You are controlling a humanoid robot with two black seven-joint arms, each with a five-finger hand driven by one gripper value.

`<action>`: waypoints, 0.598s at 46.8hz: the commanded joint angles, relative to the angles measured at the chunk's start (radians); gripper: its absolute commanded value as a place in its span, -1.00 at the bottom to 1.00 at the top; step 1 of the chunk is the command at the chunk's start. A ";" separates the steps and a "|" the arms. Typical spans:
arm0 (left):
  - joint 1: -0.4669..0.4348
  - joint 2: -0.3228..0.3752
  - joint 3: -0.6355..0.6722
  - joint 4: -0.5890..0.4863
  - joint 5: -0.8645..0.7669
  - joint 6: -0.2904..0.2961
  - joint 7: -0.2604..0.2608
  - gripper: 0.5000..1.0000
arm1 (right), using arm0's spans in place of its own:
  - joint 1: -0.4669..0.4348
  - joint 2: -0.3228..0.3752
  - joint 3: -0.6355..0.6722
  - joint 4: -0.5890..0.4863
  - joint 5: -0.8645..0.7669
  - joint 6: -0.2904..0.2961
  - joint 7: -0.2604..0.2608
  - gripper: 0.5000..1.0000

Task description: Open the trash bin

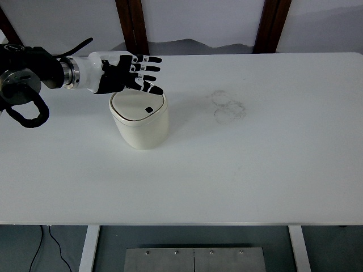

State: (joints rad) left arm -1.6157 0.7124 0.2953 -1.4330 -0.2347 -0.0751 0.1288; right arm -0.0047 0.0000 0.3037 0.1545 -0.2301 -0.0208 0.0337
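Note:
A cream trash bin (140,122) with rounded corners stands left of the table's middle. Its flat lid (138,105) lies closed, with a small black spot near the front right edge. My left hand (127,75) comes in from the left edge and hovers over the lid's far edge, its fingers (148,69) spread flat and pointing right, holding nothing. The palm hides the back rim of the bin. Whether a fingertip touches the lid cannot be told. The right arm does not show.
Faint grey ring marks (228,105) stain the white table (255,164) right of the bin. Two dark wooden posts (131,25) rise behind the far edge. A black cable (25,116) loops from my left forearm near the left edge.

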 commanded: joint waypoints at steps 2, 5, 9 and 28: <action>0.008 0.001 0.016 0.000 0.001 -0.005 -0.001 1.00 | 0.000 0.000 0.000 0.000 0.000 0.001 0.000 0.98; 0.017 -0.002 0.016 0.000 0.000 -0.003 -0.003 1.00 | 0.000 0.000 0.000 0.000 0.000 -0.001 0.000 0.98; 0.037 -0.005 0.016 0.002 0.000 0.000 -0.005 1.00 | 0.000 0.000 0.000 0.000 0.000 0.001 0.000 0.98; 0.080 -0.011 0.013 0.010 0.000 0.001 -0.015 1.00 | 0.000 0.000 0.000 0.000 0.000 -0.001 0.000 0.98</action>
State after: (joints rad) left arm -1.5400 0.7035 0.3100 -1.4250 -0.2347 -0.0735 0.1139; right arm -0.0047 0.0000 0.3037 0.1549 -0.2301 -0.0201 0.0337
